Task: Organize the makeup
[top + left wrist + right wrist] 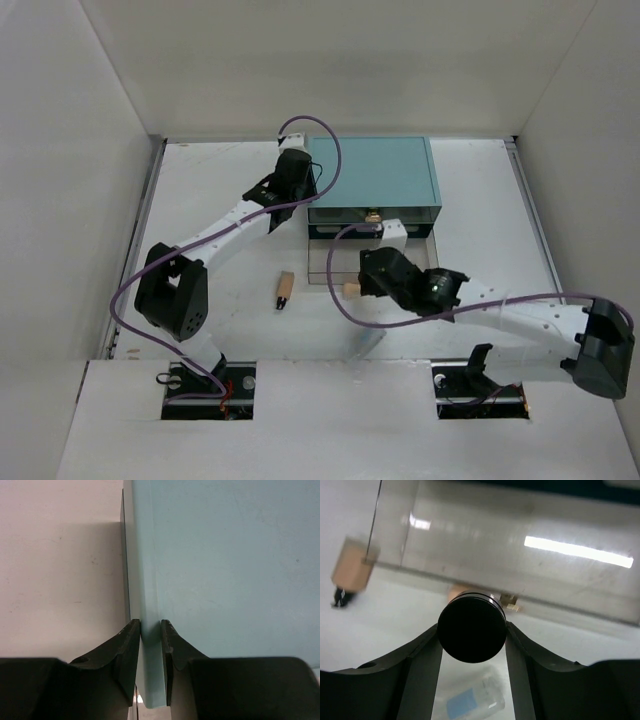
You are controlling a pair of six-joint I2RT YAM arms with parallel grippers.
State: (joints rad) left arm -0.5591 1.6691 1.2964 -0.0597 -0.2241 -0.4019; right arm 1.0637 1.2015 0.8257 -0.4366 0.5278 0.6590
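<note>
Black round jar [470,625]: closest to the right wrist lens, seen end-on, hanging above the worktop [220,190] just in front of the clear drawer [470,535].
Right gripper [472,640]: grasping the jar, one finger pressed against each side of its round wall.
Left gripper [150,630]: clenched on the left rim of the teal box [235,570], near that box's near-left corner.
Teal box: midway along the far edge of the worktop, with its drawer pulled out toward the near edge.
Tan tube [285,291]: lying mid-worktop, just left of the drawer's front-left corner.
Peach sponge [351,289]: at the drawer's front wall; whether it is inside or outside I cannot tell.
Clear tube [472,700]: flat on the worktop beneath the right gripper, on the near side of the drawer.
Step in hand: by my reading, carrying the jar over the front wall and into the drawer.
Doing it well: raise the jar until its underside clears the clear wall, then travel toward the far edge until it is over the drawer floor. Lower close to the floor before letting go, and set it on a flat face so it cannot roll. Place it toward a corner, leaving room for the tubes.
Left arm's part: keep the clamp firm so the box does not slide.
Risk: the transparent wall is hard to judge, and a bump could push the drawer shut.
</note>
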